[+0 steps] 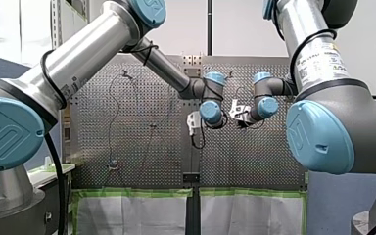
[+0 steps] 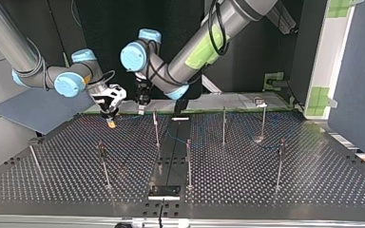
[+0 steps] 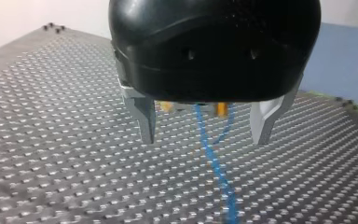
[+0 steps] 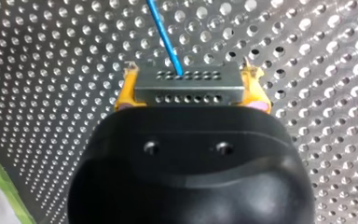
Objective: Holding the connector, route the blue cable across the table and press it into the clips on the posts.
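Connector [image 4: 189, 87] | clamped in right pincer [image 4: 189, 74] | blue cable [image 4: 164, 30] leading ahead

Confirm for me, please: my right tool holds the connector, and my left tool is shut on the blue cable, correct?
Not quite. My left tool is open, not shut on the cable: the left wrist view shows its fingers apart, the cable running free between them. My right tool does hold the connector.
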Available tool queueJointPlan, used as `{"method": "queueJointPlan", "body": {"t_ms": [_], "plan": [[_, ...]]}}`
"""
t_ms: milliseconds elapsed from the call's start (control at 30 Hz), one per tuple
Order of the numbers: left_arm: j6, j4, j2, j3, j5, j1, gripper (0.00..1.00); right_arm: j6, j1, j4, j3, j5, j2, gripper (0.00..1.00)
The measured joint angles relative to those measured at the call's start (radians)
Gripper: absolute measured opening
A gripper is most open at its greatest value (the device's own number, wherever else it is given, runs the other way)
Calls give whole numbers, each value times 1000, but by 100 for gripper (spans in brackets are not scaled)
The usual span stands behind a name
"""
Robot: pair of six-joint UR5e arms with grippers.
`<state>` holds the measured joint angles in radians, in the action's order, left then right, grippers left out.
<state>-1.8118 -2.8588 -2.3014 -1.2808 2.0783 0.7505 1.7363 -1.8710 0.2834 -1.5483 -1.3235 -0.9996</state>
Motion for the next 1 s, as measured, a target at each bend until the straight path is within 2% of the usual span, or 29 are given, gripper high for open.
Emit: {"method": "queueJointPlan", "body": {"t_ms": [267,433,700,867,1000], "plan": [[-22,0,-1,62,12,2,100,0,6,-1,3,13,0,0],[-40,-12,-4,70,6,6,100,0,10,-2,8,15,0,0],[-51,-33,-52,72,8,27,100,0,19,-4,10,15,0,0],[-55,4,-93,86,42,35,100,0,21,-10,10,15,0,0],[-59,43,-104,97,80,43,100,-1,21,-15,10,18,-1,0]]}}
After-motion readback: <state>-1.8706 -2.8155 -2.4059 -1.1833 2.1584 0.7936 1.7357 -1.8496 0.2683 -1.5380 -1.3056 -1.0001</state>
